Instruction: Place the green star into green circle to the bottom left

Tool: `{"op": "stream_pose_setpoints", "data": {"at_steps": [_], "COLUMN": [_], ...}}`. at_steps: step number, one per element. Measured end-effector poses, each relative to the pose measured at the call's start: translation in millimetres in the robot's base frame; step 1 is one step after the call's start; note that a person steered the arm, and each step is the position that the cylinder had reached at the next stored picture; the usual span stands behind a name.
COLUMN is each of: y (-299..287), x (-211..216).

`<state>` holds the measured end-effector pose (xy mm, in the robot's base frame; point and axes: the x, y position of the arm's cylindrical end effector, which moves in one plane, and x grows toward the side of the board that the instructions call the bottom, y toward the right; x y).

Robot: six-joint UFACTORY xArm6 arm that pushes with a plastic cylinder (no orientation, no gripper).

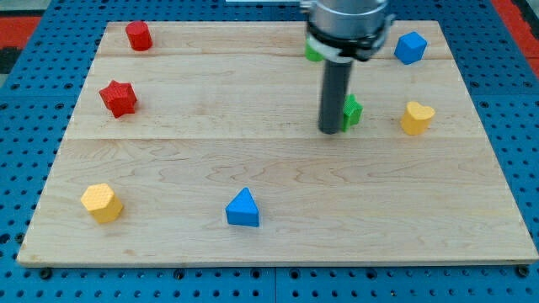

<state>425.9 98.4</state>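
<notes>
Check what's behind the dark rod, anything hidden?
Two green blocks: one peeks out right of my tip, another beside the arm's housing. The second is mostly covered; the first shows star points.

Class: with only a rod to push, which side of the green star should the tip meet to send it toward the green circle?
Its lower right side, pushing up-left: the green star lies below and right of the green circle, partly hidden by my arm. My tip stands at the star's left, so it should probably go round first.
</notes>
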Motion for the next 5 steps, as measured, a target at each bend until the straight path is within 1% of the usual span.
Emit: {"op": "stream_pose_setpoints", "data": {"at_steps": [1, 2, 3, 4, 5], "y": [38.8, 51.8, 10.7, -28.1, -39.8], "x": [-2.4, -21.4, -58.1, -77.8, -79.1]}}
